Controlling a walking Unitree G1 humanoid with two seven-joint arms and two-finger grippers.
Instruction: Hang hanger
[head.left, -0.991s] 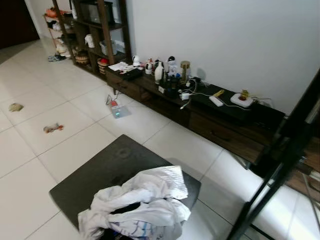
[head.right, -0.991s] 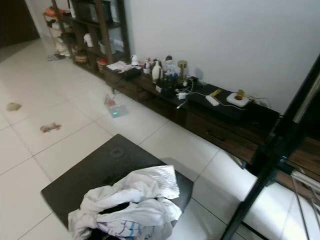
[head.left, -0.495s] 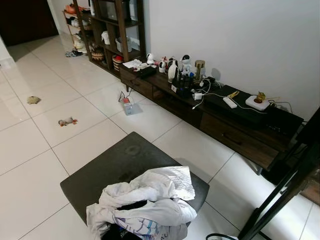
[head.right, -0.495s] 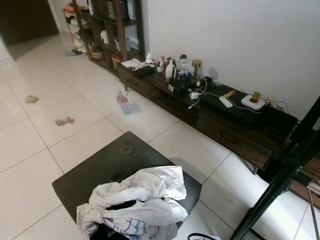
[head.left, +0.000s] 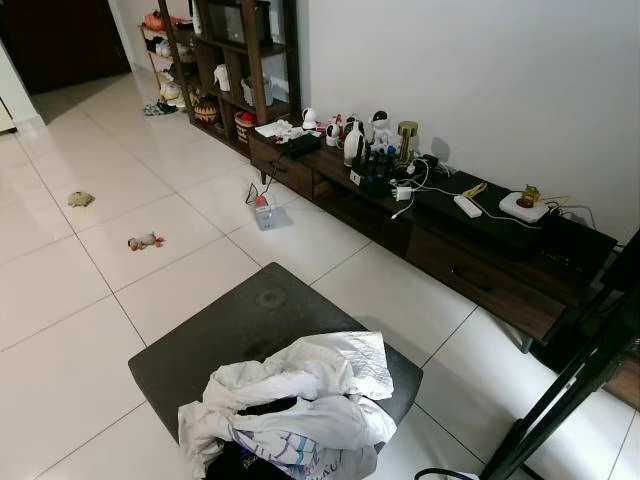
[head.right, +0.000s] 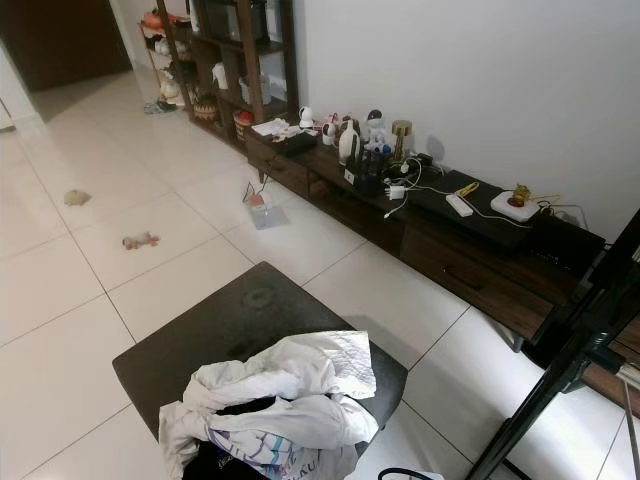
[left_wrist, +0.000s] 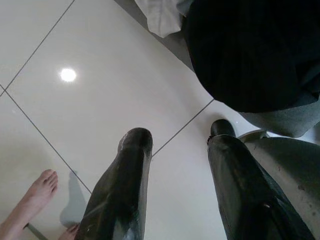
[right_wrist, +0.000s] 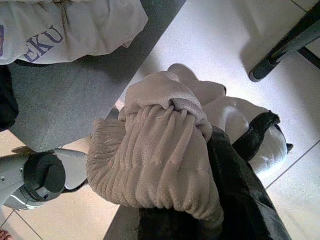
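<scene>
My right gripper (right_wrist: 192, 202) hangs low beside the ottoman, shut on a bunched cream ribbed garment (right_wrist: 155, 160) that hides most of its fingers. Behind the bundle a black curved piece (right_wrist: 256, 132), perhaps the hanger, lies over white cloth. The same black curve peeks in at the bottom edge of the head view (head.left: 440, 473). The black clothes rack (head.left: 575, 385) slants up at the right, and its foot (right_wrist: 285, 45) is near the bundle. My left gripper (left_wrist: 177, 165) is open over the white tiles, with nothing between its fingers.
A dark ottoman (head.left: 235, 325) in front of me carries a pile of white clothes (head.left: 295, 400). A long low TV console (head.left: 450, 230) with small items runs along the wall, with shelves (head.left: 235, 60) further left. A person's bare foot (left_wrist: 35, 192) stands near my left gripper.
The camera has swung a little, so the whole scene sits further right and less of the rack shows. Nothing on the ottoman or the floor has moved.
</scene>
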